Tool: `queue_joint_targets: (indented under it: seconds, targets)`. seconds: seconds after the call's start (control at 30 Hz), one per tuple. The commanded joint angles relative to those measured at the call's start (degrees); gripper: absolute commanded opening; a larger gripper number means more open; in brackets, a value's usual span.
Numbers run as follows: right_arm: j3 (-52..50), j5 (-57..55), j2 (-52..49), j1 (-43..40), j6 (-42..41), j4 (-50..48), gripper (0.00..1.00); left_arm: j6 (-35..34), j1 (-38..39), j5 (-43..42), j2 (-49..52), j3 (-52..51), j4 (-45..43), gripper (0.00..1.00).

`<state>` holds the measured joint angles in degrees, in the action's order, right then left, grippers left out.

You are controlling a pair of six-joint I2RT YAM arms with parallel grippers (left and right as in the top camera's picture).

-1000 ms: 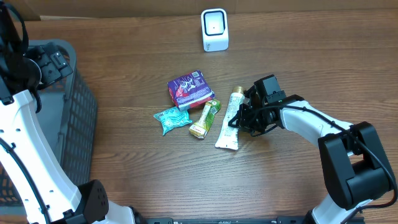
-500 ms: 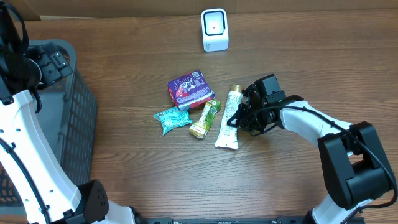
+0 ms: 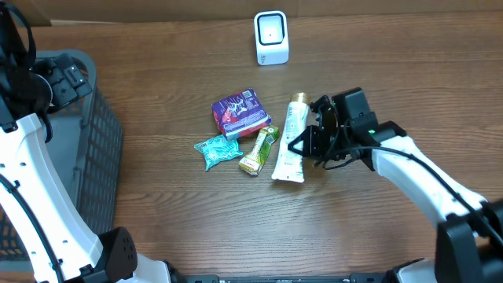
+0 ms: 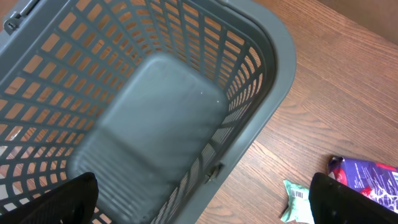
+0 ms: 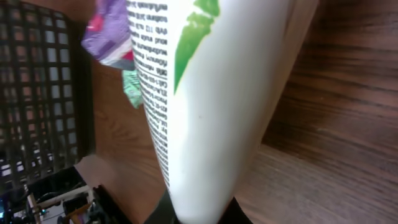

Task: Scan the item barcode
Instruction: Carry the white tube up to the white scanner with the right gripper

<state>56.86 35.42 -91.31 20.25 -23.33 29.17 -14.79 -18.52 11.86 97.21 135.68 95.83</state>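
Since a second ago the tube [image 3: 292, 140] has shifted toward 12 o'clock, its cap end now nearer the scanner [image 3: 271, 37], and the right arm has swung out with it. The other packets have not stirred.

The step in hand looks like the pick-up and the start of the carry. The right pincer [image 3: 305, 145] is shut narrow on the tube, gripping it from the 3 o'clock side at about mid-length. In the wrist view the white body with its green mark and black print fills the frame above the jaws. Whether the tube is clear of the worktop [image 3: 181, 220] I cannot tell from above.

The tube lies just at 3 o'clock of the green bar [image 3: 259, 151], well short of the scanner, which stands at 12 o'clock near the far edge. No barcode shows in either view. The next move, I judge, calls for lifting the tube, carrying it toward 12 o'clock and rolling it until the code faces the scanner window. The grip is slim, so the tube may pivot.

The left pincer [image 4: 205, 202] hangs wide open over the basket [image 4: 273, 56] at 9 o'clock, holding nothing.
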Motion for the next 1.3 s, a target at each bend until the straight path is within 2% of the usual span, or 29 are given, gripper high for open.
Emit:
queue_joint_targets:
  seconds: [0.0,0.3,0.43,0.57,0.7,0.77,0.9,1.1,1.27]
  targets:
    - [0.4,1.6,4.6,-0.1,1.6,0.4,0.04,0.7,-0.2,0.7,0.4,-0.3,-0.1,0.99]
    - [3.2,0.6,9.0,-0.1,3.1,6.8,0.04,0.7,-0.2,0.7,0.4,-0.3,-0.1,1.0]
    - [8.4,-4.2,9.1,-0.1,4.2,14.3,0.04,0.7,-0.2,0.7,0.4,-0.3,-0.1,0.99]
    - [17.9,-11.5,8.7,-0.1,7.5,25.0,0.04,0.7,-0.2,0.7,0.4,-0.3,-0.1,1.0]
    - [33.3,-19.1,6.2,-0.1,10.6,35.7,0.03,0.7,-0.2,0.7,0.4,-0.3,-0.1,0.99]
    - [38.4,-22.2,4.8,-0.1,12.1,37.7,0.03,0.7,-0.2,0.7,0.4,-0.3,-0.1,0.99]
    - [43.2,-28.0,2.1,-0.1,15.6,36.9,0.04,0.7,-0.2,0.7,0.4,-0.3,-0.1,1.0]
    - [43.3,-38.2,-2.7,0.0,17.4,31.6,0.04,0.7,-0.2,0.7,0.4,-0.3,-0.1,0.99]
    - [44.2,-50.9,-7.9,0.0,19.1,25.1,0.03,0.7,-0.2,0.7,0.4,-0.3,-0.1,1.0]
